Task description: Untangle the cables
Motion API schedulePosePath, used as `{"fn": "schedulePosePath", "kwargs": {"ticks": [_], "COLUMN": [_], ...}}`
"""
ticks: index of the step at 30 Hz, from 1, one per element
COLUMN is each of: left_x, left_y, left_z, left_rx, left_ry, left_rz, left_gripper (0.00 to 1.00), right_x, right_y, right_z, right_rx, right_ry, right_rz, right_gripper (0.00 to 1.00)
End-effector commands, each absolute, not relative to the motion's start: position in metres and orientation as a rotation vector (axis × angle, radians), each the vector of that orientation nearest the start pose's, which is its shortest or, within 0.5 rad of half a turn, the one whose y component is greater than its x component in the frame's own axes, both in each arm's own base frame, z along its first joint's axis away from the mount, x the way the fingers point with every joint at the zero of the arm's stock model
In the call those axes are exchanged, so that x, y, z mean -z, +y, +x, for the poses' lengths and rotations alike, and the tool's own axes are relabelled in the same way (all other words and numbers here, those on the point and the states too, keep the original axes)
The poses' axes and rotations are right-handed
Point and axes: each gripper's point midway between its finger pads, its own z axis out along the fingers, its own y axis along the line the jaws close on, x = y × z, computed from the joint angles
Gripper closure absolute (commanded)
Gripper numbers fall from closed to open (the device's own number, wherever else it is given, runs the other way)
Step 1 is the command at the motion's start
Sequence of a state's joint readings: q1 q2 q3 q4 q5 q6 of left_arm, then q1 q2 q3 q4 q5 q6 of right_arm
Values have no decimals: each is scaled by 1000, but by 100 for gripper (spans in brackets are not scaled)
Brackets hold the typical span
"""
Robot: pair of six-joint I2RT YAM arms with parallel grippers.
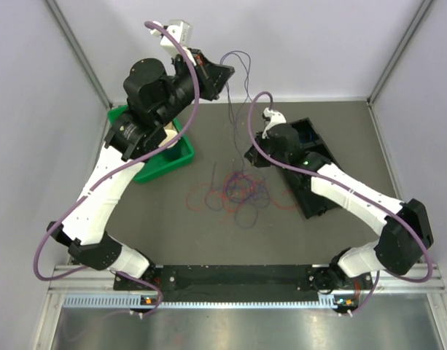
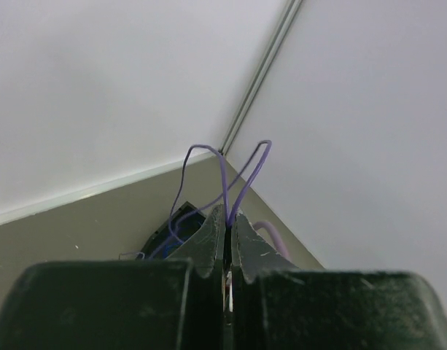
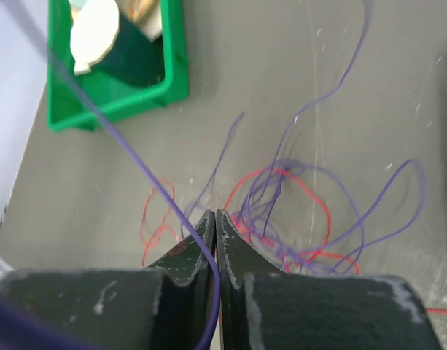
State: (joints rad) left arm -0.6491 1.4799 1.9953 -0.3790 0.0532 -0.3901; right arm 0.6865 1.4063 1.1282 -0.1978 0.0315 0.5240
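Lying loose on the grey surface (image 1: 172, 219) between the two arms, the cables (image 1: 241, 191) formed a flat, open tangle of hair-thin loops. Purple and blue strands crowded the middle, and red ones spread out to either side. The tangle sat between a green bin (image 1: 181, 157) on the left and a black tray (image 1: 314, 200) on the right, touching neither.

The top view alone showed the whole layout. The left pincer (image 1: 224, 71) was raised high near the back wall, with a purple cable (image 1: 241, 53) arching from it and trailing down towards the surface. The right pincer (image 1: 254, 157) hung low just beside the tray, at the far edge of the tangle. That view was too distant to show how the jaws stood.

The left wrist view settled it for that side. The left pincer (image 2: 227, 219) was closed tight on the purple cable (image 2: 223, 175), which rose from the fingertips in two narrow loops against the wall corner.

The right wrist view looked down on the cables (image 3: 281, 175), where red arcs lay under overlapping purple curves. The right pincer (image 3: 215, 219) was closed, and a taut purple strand (image 3: 99, 111) ran in from the upper left, across the green bin (image 3: 176, 65), and passed in front of its jaws. Whether this strand was the cable held by the other arm could not be told.
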Motion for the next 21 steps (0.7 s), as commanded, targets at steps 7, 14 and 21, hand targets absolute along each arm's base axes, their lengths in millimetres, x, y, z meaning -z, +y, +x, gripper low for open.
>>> {"fn": "schedulePosePath", "kwargs": {"ticks": [7, 14, 21], "left_x": [-560, -529, -533], "left_y": [-223, -202, -207], "left_z": [331, 356, 354], "left_rx": [726, 709, 764], "left_ry": [1439, 1526, 1518], "left_rz": [90, 9, 11], "left_gripper": [100, 100, 100], "right_x": [-410, -500, -416], "right_y": [251, 225, 264], "right_z": [313, 284, 292], "right_rx": [-763, -800, -837], "right_ry": [1639, 1451, 1645], "right_rz": [-85, -91, -245], "right_gripper": [100, 100, 70]}}
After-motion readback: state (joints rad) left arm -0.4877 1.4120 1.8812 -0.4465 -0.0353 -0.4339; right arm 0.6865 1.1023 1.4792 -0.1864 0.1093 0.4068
